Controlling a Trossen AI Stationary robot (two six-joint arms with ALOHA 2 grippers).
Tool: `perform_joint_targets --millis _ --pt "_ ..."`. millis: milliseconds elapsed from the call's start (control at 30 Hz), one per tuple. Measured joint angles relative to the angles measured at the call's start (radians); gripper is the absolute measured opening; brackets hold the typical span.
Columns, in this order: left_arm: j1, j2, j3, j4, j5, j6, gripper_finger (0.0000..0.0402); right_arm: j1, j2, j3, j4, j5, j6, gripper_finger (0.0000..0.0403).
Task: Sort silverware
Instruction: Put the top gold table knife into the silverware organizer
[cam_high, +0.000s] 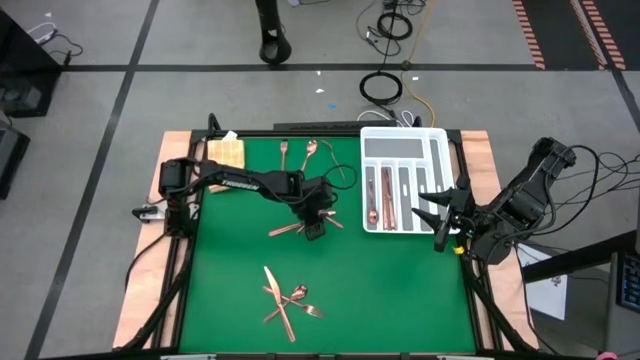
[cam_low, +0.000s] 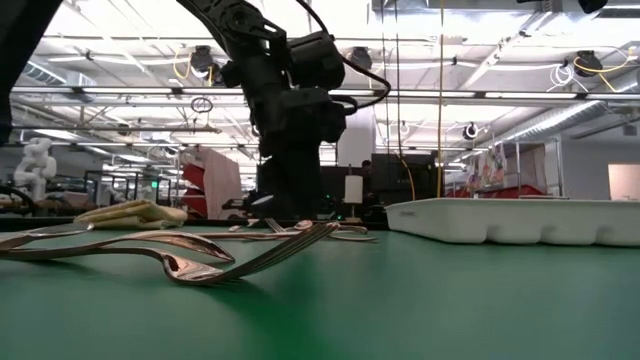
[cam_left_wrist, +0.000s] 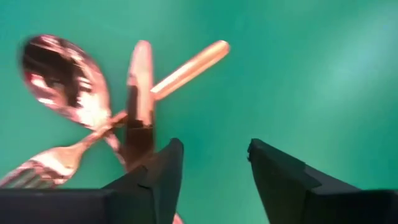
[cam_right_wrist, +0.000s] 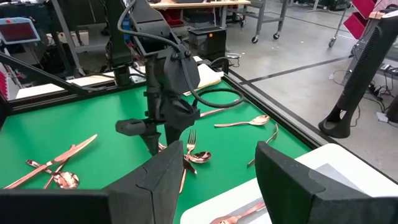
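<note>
Copper silverware lies in groups on the green mat: a crossed spoon, knife and fork under my left gripper, a pile near the near edge, loose pieces by the far edge, and a few in the white divided tray. My left gripper points down at mid-table, open, low over the mat; one finger stands over the knife's end, and I cannot tell whether it touches. My right gripper is open, hovering at the tray's right edge.
A tan woven cloth lies at the mat's far left corner. A black frame rims the mat. Cables lie on the floor beyond the table. Bare green mat stretches between the near pile and the tray.
</note>
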Motion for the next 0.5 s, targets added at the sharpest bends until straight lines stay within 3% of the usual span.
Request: perform_joint_targets --millis 100,267,500 --pt "0.009 0.000 0.023 -0.027 0.021 0.005 0.0233 0.000 0.000 0.000 -0.001 0.000 0.000 0.0187" --pt "-0.003 0.000 0.047 -0.111 -0.180 0.031 0.0266 0.000 0.000 0.000 -0.007 0.000 0.000 0.0187" --pt "-0.096 0.009 0.047 -0.141 -0.296 0.044 0.0269 0.000 0.000 0.000 -0.019 0.000 0.000 0.0187"
